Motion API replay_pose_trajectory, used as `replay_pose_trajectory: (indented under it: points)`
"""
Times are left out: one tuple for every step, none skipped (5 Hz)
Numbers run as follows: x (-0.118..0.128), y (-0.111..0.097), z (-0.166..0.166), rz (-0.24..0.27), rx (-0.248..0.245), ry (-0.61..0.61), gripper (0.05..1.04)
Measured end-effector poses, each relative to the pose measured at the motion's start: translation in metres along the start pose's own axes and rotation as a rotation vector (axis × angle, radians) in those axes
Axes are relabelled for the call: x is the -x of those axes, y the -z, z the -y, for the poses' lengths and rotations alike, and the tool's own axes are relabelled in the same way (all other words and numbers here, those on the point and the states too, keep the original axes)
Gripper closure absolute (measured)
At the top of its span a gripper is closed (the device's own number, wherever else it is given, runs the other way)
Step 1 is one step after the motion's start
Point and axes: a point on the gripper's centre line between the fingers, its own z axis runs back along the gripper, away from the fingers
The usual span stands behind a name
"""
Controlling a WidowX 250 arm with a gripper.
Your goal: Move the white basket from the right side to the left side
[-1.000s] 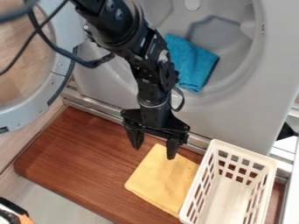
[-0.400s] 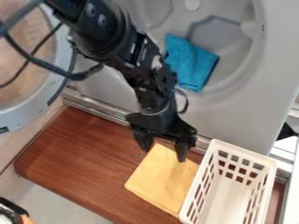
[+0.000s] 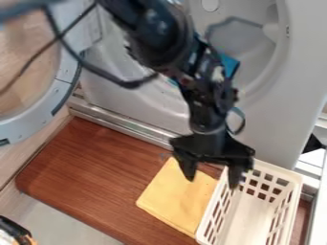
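White basket (image 3: 250,211), just right of hand (image 3: 212,183).

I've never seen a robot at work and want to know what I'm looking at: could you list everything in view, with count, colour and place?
Basket: one, off-white, right end of the board
Board: one, reddish-brown wood, across the lower middle
Yellow cloth: one, yellow, on the board, left of the basket
Blue cloth: one, blue, in the recess, partly behind the arm
Panel with round recess: one, grey, top centre and right
Round door: one, grey rim, left edge
Rail: one, metallic, along the board's upper edge
Unclear object: one, black with orange, bottom left corner
Cables: several, dark, upper left
Robot arm: one, black, from the top
Pincer: one, black, open, over the yellow cloth and basket edge
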Motion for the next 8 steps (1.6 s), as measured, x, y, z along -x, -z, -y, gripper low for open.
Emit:
replay_pose_trajectory:
  points:
    - [0.004,0.026,0.021,-0.052,-0.048,-0.008,0.084]
    - [0.005,0.040,0.020,-0.049,-0.072,-0.032,0.136]
    - [0.005,0.047,0.025,-0.002,-0.101,0.014,0.422]
    - [0.010,0.048,0.030,0.027,-0.140,0.091,0.725]
    - [0.013,0.037,0.035,0.071,-0.116,0.112,0.910]
    - [0.012,0.035,0.037,0.079,-0.084,0.110,0.975]
    - [0.008,0.026,0.035,0.087,-0.068,0.104,0.980]
    - [0.001,-0.002,0.026,0.113,-0.073,0.114,0.983]
